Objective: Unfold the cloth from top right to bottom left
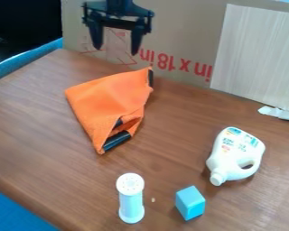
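Hand [116, 50]: raised at the far side, left of the middle, in front of the cardboard [186, 27]. Its two fingers point down and stand wide apart, with nothing between them.
Cloth [109, 100]: orange with dark edging, lying on the far left part of the counter [177, 117], folded over itself in a tapering, crumpled shape.
Hand to cloth: the cloth lies below the hand and on its near side; the two are apart. The cloth's far right corner [150, 74] sits nearer than the hand and a little to its right.
Long axis of cloth: slanting from that far right corner to the narrow near tip, which points a little left.
Next move: probably down and slightly right to pinch the top layer at the far right corner, then a low pull towards the near left.
Risk: the fingers could catch both layers and drag the whole cloth instead of opening it.
Count: one hand, one cloth, one white jug [234, 155], one white-capped tube [131, 202], one blue block [190, 203], one pale panel [255, 54], one white scrap [278, 113].
Progress: judged barely begun, the cloth being folded and out of the hand's hold.
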`<state>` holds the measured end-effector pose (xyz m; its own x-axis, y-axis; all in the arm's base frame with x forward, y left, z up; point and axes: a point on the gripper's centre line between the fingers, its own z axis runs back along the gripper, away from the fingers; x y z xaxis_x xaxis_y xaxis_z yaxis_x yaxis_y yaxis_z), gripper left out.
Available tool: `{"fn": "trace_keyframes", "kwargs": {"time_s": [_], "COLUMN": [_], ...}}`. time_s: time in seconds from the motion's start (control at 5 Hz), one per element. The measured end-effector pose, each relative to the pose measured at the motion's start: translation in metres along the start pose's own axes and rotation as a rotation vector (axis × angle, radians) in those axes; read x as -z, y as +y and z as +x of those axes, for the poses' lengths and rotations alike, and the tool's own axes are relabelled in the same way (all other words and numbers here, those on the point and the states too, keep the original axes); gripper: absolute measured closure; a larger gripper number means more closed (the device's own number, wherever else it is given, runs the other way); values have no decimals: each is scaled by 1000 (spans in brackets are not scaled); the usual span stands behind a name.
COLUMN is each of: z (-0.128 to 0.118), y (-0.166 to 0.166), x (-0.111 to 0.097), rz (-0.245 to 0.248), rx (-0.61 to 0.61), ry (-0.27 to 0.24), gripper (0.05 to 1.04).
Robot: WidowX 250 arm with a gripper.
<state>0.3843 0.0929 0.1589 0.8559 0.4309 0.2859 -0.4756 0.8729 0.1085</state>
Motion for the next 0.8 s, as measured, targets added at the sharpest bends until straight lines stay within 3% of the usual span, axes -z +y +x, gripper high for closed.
{"fn": "trace_keyframes", "kwargs": {"time_s": [0.2, 0.4, 0.6, 0.8], "z": [13, 16, 22, 24], "y": [-20, -36, -47, -53], "x": [8, 28, 46, 53], "rz": [70, 152, 263, 288], "rx": [-65, -40, -24, -13], "ry": [-126, -149, -187, -199], "gripper": [84, 84, 84, 84]}}
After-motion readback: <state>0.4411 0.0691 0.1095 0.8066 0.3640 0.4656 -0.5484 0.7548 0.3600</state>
